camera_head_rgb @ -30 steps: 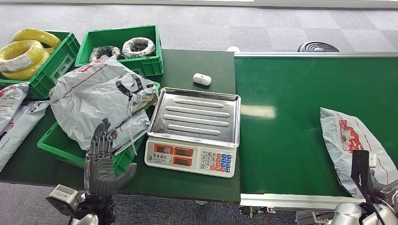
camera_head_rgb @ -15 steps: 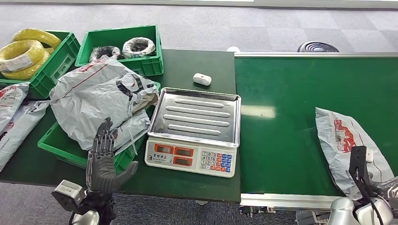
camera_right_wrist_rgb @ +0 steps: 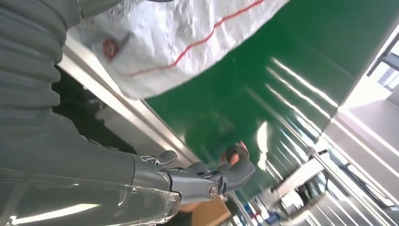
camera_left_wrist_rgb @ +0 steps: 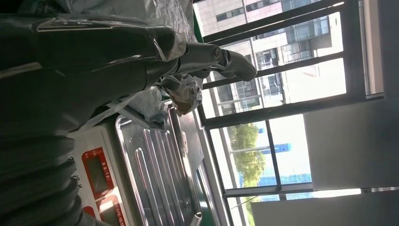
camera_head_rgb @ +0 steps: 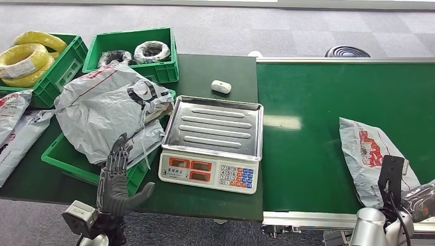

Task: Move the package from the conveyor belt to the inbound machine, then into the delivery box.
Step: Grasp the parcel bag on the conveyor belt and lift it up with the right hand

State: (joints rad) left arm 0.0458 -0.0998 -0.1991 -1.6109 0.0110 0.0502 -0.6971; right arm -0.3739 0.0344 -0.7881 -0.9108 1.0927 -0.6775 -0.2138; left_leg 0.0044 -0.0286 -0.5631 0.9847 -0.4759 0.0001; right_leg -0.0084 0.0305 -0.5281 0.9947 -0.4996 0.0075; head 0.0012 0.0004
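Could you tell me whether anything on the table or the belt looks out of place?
Yes: the large grey mailer bags are heaped above the rim of the green crate by the scale, one edge lapping its pan. The package on the conveyor belt lies askew.

The scene is viewed from high on the body, looking forward and down over the scale [camera_head_rgb: 211,142] and conveyor belt [camera_head_rgb: 318,133]. From close behind the left hand [camera_left_wrist_rgb: 70,70], the scale's pan is seen sideways, windows beyond. From close behind the right hand [camera_right_wrist_rgb: 94,155], the belt and the package [camera_right_wrist_rgb: 179,37] are seen, turned.
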